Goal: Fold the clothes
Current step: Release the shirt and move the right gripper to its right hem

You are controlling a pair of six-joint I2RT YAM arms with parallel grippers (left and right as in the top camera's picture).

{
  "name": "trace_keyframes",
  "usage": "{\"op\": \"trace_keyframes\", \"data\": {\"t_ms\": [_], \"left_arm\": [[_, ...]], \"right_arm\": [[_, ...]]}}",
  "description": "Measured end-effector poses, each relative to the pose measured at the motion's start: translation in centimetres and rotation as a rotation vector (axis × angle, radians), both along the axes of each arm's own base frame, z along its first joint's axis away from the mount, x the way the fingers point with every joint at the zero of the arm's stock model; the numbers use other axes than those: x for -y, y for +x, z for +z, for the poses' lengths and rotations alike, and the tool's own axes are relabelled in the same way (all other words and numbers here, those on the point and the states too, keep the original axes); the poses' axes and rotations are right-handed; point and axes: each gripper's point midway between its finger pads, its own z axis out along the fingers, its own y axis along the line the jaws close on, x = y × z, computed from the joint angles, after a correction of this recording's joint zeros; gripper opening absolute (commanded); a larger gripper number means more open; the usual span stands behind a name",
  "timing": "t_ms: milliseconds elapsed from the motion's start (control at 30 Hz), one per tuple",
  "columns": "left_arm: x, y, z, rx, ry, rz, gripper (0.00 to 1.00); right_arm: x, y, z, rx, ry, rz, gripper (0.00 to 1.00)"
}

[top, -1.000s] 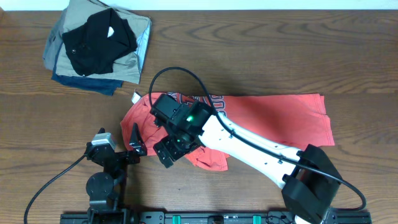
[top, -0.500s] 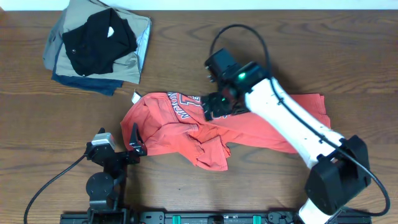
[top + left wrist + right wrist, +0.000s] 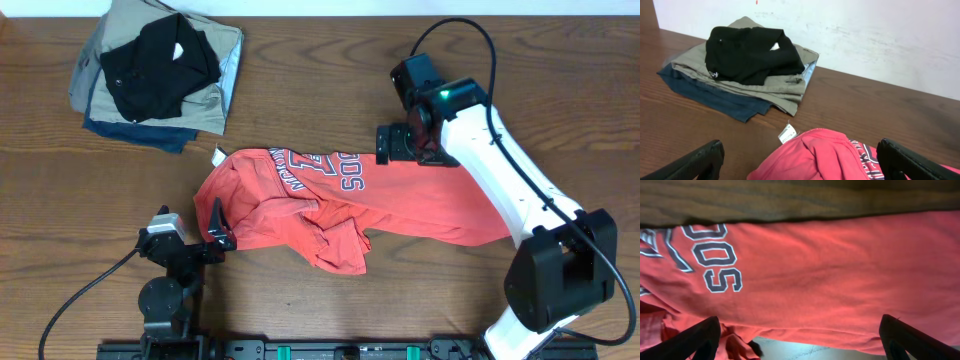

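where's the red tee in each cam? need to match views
Overhead: T-shirt across frame centre, crumpled at its left end.
Left wrist: bottom centre, in front of the folded pile.
Right wrist: fills most of the frame.
Shared landmark: chest lettering, visible in all three.

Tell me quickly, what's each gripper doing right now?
Left gripper: open, holding nothing.
Right gripper: open, holding nothing, over the red T-shirt.

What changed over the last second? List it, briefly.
The right gripper swung from over the shirt's bunched left side up and to the right, to near the shirt's far edge, open and holding nothing. That uncovered the lettering. The bunched part, the left gripper and the pile of folded clothes stayed put.
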Motion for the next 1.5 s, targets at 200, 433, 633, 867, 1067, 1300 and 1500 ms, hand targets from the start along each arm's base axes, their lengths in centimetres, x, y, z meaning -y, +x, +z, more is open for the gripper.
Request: {"op": "trace_keyframes", "data": {"t_ms": [200,433,633,867,1067,1300,1500], "left_arm": [[0.0,0.0,0.0,0.000,0.000,0.000,0.98],[0.0,0.0,0.0,0.000,0.000,0.000,0.98],[0.0,0.0,0.0,0.000,0.000,0.000,0.98],[0.0,0.0,0.0,0.000,0.000,0.000,0.98],[0.0,0.0,0.0,0.000,0.000,0.000,0.98],[0.0,0.0,0.0,0.000,0.000,0.000,0.98],[0.0,0.0,0.0,0.000,0.000,0.000,0.98]], "right_arm": [[3.0,-0.9,-2.7,-0.026,-0.075,-0.181,0.99],[10.2,-0.7,-4.9,-0.058,-0.075,-0.501,0.99],[15.1,-2.4,-5.6,-0.132,-0.070,-0.680,0.99],[19.2,-5.9,-8.6,-0.223,-0.033,-0.892,0.99],[21.8,-7.5,-9.7,-0.261,0.058,-0.995,0.99],[24.3,-8.1,-7.6,-0.202,0.116,-1.034,0.99],[26.1,-8.0,-5.2,-0.096,0.079,-1.035,0.99]]}}
